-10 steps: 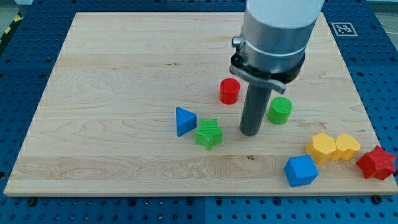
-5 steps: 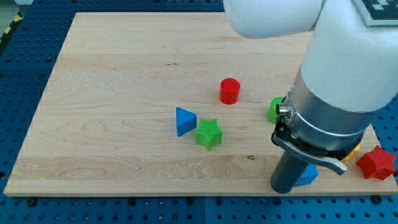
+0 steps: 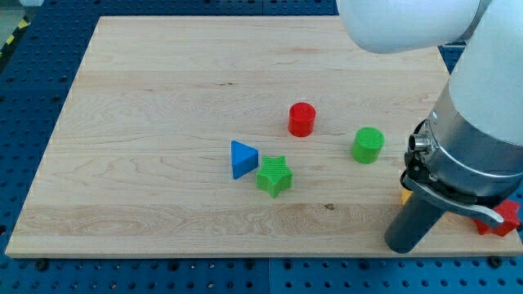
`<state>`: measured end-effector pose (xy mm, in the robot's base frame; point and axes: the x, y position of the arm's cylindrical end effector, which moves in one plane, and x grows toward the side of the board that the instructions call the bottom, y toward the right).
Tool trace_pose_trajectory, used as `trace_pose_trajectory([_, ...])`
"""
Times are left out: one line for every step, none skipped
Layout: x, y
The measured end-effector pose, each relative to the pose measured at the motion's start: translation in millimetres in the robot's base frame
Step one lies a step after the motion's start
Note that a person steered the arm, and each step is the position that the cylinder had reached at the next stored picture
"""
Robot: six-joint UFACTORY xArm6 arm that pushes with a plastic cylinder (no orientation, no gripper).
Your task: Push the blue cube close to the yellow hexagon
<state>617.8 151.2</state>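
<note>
While my tip stands at the tabletop's lower right, the arm hides the blue cube, so I cannot tell progress; an end effector exists.

You cannot see the blue cube now: the arm's rod and body stand over the worktop's five o'clock corner and cover that spot. Of the yellow hexagon you get only a thin yellow sliver, peeking out at the nine o'clock side of the rod; its shape and pose cannot be made out.
</note>
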Motion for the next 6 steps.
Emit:
trace_pose_trajectory([0, 0])
trace_pose_trajectory([-1, 0])
trace_pose_trajectory([-2, 0])
trace_pose_trajectory([-16, -9])
trace_pose_trajectory([-25, -25])
trace_pose_trajectory([-32, -39])
